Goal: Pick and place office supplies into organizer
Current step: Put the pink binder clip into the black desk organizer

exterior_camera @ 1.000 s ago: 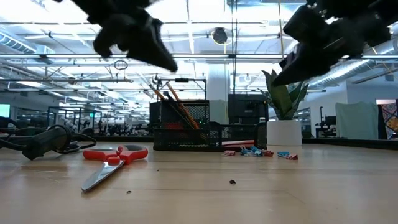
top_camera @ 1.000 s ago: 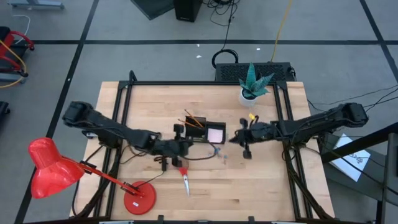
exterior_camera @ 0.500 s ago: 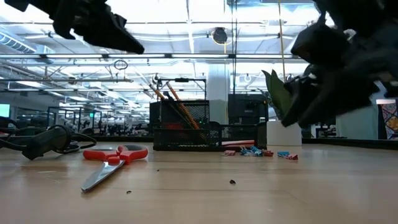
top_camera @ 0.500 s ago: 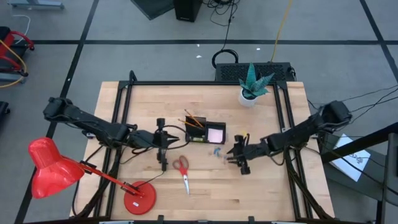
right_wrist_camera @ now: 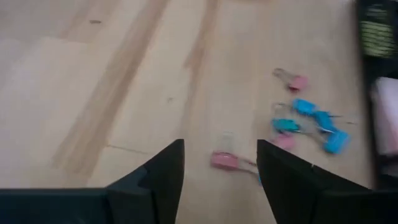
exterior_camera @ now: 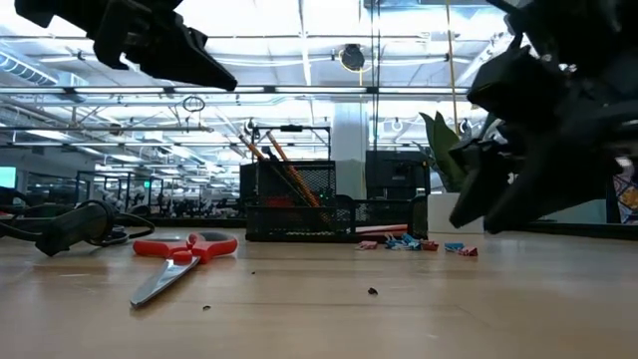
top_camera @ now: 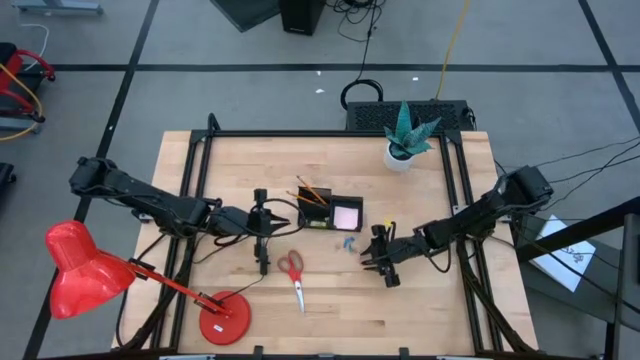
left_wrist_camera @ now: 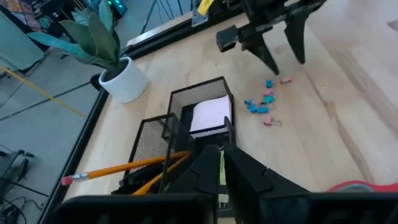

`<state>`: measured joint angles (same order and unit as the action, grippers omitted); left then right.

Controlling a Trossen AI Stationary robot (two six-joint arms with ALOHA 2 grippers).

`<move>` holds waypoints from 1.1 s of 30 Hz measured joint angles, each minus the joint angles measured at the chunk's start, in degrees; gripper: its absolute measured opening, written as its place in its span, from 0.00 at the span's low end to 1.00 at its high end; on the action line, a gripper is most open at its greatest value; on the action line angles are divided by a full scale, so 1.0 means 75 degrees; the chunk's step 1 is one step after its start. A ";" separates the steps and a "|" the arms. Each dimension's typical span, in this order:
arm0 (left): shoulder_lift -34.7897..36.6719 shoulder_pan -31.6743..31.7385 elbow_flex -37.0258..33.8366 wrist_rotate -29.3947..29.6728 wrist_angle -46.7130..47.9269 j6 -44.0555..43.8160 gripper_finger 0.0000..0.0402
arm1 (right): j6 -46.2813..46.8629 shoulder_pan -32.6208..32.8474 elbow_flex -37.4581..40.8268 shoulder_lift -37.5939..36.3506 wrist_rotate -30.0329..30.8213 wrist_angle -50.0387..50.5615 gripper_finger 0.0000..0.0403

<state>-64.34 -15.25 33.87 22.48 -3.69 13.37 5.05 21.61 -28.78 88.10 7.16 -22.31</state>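
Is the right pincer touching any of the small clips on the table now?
Apart. In the right wrist view, the right pincer is open, and bare wood shows between its fingers and the clips ahead.

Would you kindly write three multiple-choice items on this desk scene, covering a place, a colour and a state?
1. Where do the scissors lie?
A. in the organizer
B. on the table
C. in the plant pot

2. What colour is the pad in the organizer?
A. pink
B. green
C. black

3. How are the right gripper's fingers?
A. shut on a pencil
B. shut on a clip
C. open

Key: B, they rest on bare wood; A, the pad shows pink; C, its fingers stand apart above the clips.
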 joint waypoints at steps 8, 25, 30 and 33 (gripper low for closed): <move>0.0000 0.0020 0.0000 -0.0035 0.0068 -0.0052 0.11 | -0.0012 0.0135 -0.0011 0.0003 0.0045 0.0025 0.39; -0.0003 0.0023 0.0003 -0.0047 0.0060 -0.0061 0.12 | 0.0176 0.0133 -0.0011 0.0571 0.0443 -0.0517 0.36; -0.0006 0.0023 0.0006 -0.0050 0.0059 -0.0085 0.12 | 0.0508 0.0136 -0.0026 0.1344 0.0684 -0.1181 0.36; -0.0006 0.0023 0.0006 -0.0052 0.0059 -0.0093 0.12 | 0.0692 0.0133 -0.0035 0.1543 0.0705 -0.1187 0.36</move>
<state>-64.38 -15.07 33.91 22.09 -3.25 12.67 10.24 22.61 -29.04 99.67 12.45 -31.21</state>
